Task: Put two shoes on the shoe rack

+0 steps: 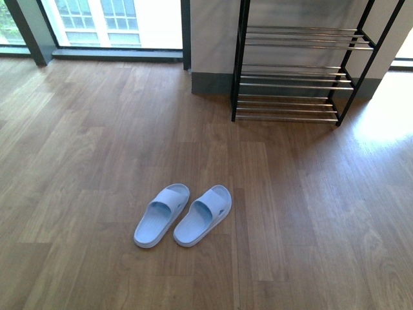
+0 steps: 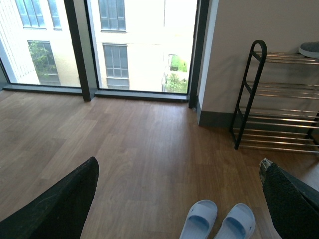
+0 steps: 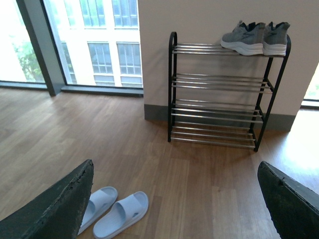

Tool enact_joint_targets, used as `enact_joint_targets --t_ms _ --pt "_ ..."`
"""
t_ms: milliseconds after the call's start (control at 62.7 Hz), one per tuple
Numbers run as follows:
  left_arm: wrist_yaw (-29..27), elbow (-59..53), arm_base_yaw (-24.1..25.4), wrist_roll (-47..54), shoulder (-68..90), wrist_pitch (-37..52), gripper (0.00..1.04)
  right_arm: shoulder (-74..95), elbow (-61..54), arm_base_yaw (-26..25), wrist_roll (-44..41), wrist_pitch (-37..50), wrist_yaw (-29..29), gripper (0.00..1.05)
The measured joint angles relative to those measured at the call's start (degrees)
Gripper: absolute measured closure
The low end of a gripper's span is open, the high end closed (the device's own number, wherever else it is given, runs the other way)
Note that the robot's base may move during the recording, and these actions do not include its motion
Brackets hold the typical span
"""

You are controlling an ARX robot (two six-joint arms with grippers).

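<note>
Right wrist view shows the two sneakers (image 3: 255, 38) side by side on the top tier of the shoe rack (image 3: 172, 89), while pale blue slippers (image 1: 184, 214) lie on the floor (image 1: 77, 161) well apart from it. The sneakers look light, soft knit over stiff soles, and are probably best gripped at the heel collar. Both the left gripper (image 2: 178, 163) and right gripper (image 3: 175, 165) gape wide and empty; the front view cuts off the top tier.

blue slippers (image 1: 202, 216) before shoe rack (image 1: 293, 85)
</note>
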Motion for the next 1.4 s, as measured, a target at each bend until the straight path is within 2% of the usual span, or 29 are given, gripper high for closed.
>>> enact_joint_targets --t_ms 1403 --pt "0.0 0.0 0.0 0.02 0.0 0.0 0.09 0.0 0.0 0.0 0.0 0.0 0.13 0.09"
